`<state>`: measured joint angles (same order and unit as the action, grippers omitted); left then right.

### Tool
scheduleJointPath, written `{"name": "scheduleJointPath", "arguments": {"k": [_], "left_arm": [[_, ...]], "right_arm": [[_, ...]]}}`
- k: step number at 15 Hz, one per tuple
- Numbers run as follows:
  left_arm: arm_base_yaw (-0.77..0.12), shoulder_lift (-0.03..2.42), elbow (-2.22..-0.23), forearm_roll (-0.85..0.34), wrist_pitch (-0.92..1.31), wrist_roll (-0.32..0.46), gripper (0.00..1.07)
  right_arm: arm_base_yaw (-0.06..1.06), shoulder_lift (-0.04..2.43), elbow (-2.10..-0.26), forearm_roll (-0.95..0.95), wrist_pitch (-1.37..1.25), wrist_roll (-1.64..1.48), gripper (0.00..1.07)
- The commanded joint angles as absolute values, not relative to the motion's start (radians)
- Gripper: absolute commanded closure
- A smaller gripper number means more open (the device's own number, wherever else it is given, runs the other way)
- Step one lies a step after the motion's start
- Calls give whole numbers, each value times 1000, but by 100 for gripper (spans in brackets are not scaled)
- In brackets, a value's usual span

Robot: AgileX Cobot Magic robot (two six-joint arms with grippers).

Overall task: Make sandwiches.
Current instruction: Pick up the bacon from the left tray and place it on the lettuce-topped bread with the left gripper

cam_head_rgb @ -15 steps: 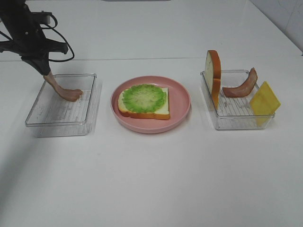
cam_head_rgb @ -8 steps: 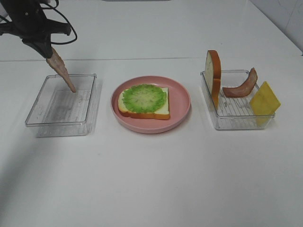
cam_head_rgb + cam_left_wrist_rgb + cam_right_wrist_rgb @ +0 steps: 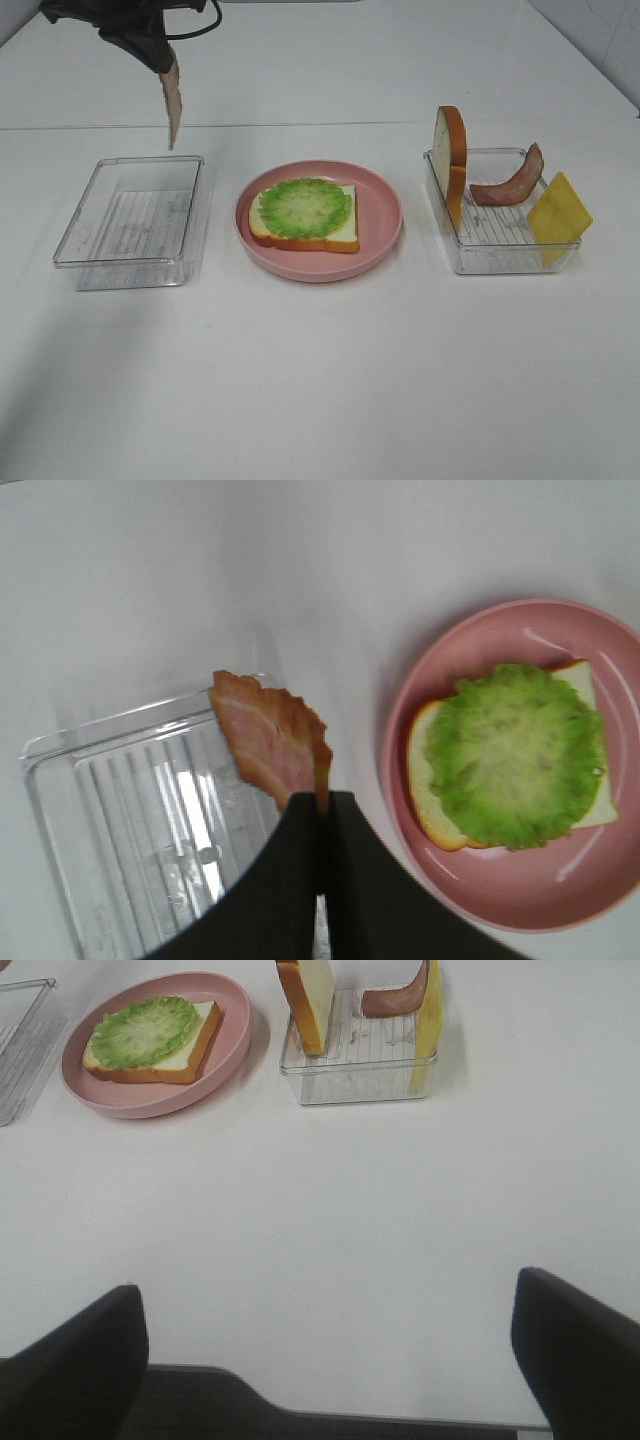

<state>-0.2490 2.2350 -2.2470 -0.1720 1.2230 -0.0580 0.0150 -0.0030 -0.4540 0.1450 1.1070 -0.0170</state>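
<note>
A bread slice (image 3: 303, 232) topped with a green lettuce leaf (image 3: 304, 206) lies on the round pink plate (image 3: 380, 205). My left gripper (image 3: 150, 50) is shut on a bacon strip (image 3: 172, 100), which hangs high above the far edge of the left clear tray (image 3: 130, 210). The left wrist view shows that bacon strip (image 3: 275, 742) pinched between the black fingers (image 3: 290, 860), with the lettuce leaf (image 3: 520, 755) off to one side. The right tray (image 3: 500, 215) holds an upright bread slice (image 3: 451, 160), another bacon strip (image 3: 512, 180) and a yellow cheese square (image 3: 558, 212). My right gripper (image 3: 330, 1350) stands open over bare table.
The white table (image 3: 330, 380) stretches in front of the trays and the plate. A seam in the table surface (image 3: 320, 124) runs behind them. In the right wrist view the plate (image 3: 150, 1090) and right tray (image 3: 360, 1060) lie well ahead of the fingers.
My left gripper has lifted the bacon strip out of the left tray and carried it up and to the right. The right arm has not moved.
</note>
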Motion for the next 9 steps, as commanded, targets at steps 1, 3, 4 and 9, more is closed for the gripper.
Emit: {"name": "scheduleJointPath", "arguments": {"k": [1,3,4,9], "left_arm": [[-331,2214,-2250,-205,1317,-67,107],[-378,2213,-2250,-218,1312,-68,107],[-403,2213,-2250,-236,1295,-68,107],[-483,2231,-2250,-346,1222,-64,107]], "right_arm": [[12,-34,-450,150,1098,-26,14],[12,-34,-450,150,1098,-26,14],[12,-34,-450,150,1098,-26,14],[12,-34,-450,149,1098,-26,14]]}}
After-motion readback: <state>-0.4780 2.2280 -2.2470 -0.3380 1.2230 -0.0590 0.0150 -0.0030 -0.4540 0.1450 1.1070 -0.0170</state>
